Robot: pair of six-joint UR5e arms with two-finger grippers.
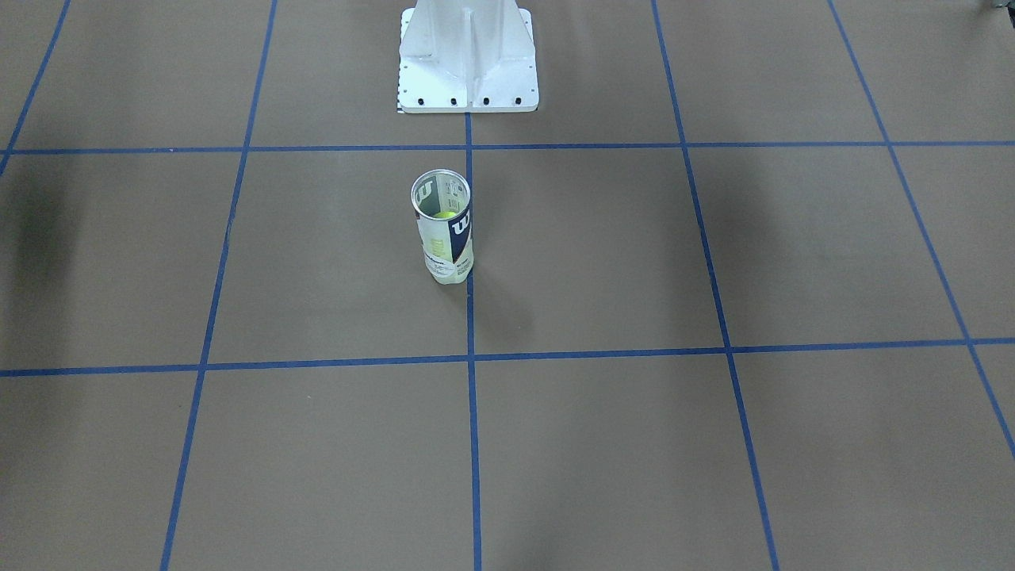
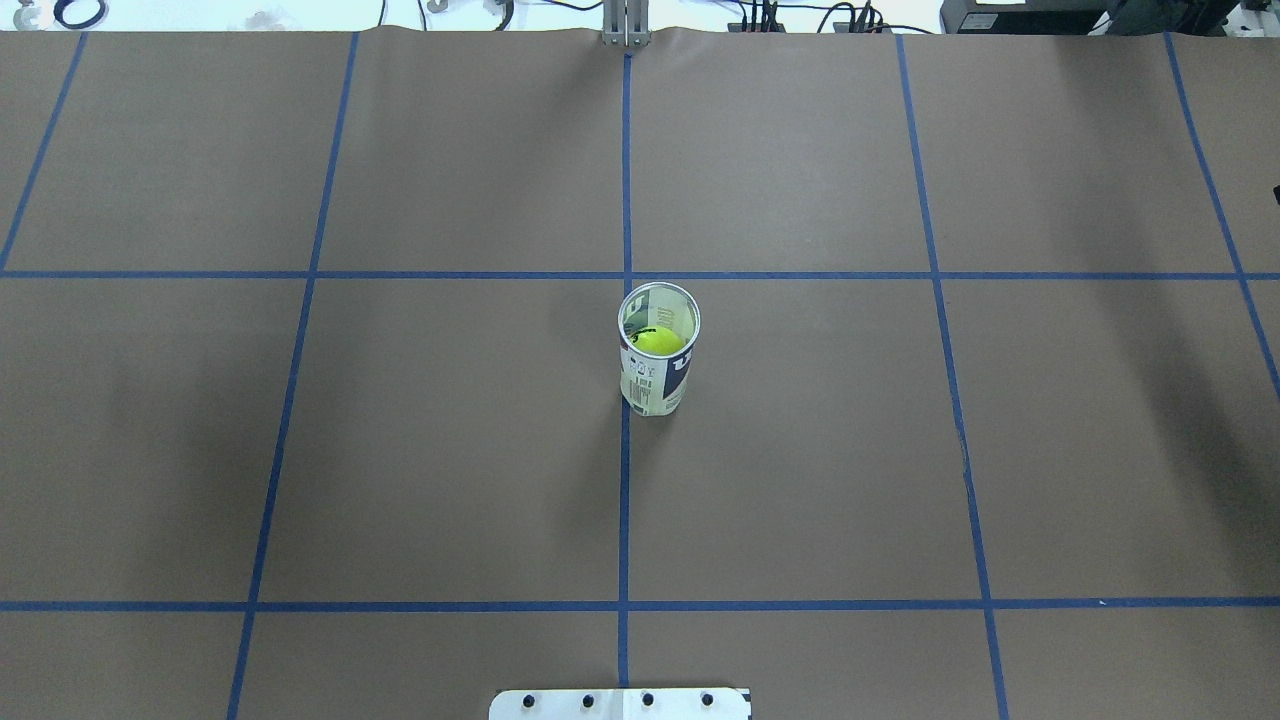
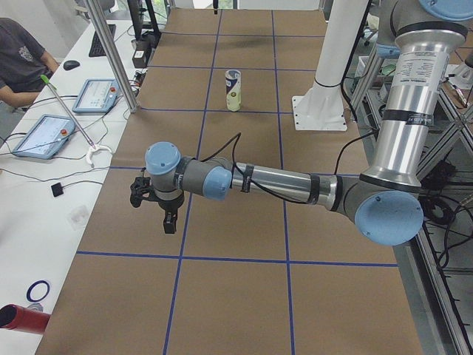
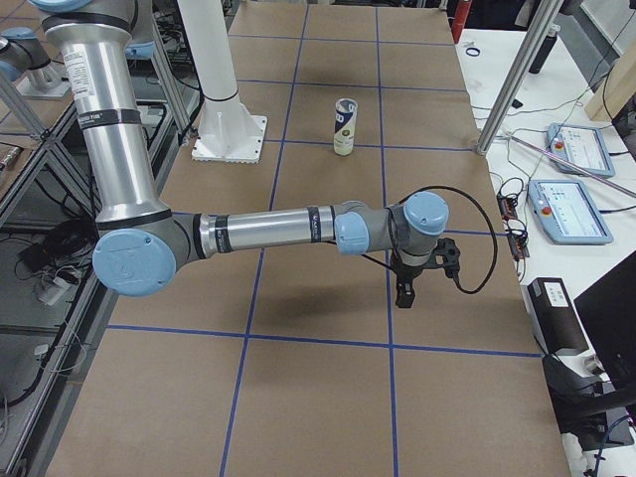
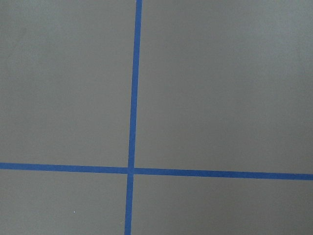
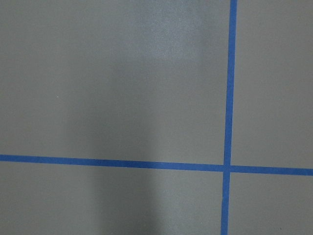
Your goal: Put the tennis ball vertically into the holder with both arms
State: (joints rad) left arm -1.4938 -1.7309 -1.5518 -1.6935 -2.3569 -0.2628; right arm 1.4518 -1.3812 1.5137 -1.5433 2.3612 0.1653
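Near the middle of the worktop (image 2: 400, 450) the can (image 2: 657, 372) stands upright, its long axis vertical and its open mouth facing up. A yellow ball (image 2: 661, 341) already shows inside it. Both arms hang over opposite ends of the worktop, well apart from the can: the left arm (image 3: 273, 181) at one end, the right arm (image 4: 268, 227) at the other, neither plainly nearer. Whether either set of jaws is released or clenched cannot be told from these side views. The insertion looks done; any further reach would need to come straight down over the mouth.

Upright holder (image 1: 446, 238), white pedestal (image 1: 468, 63) on table (image 1: 714, 436)
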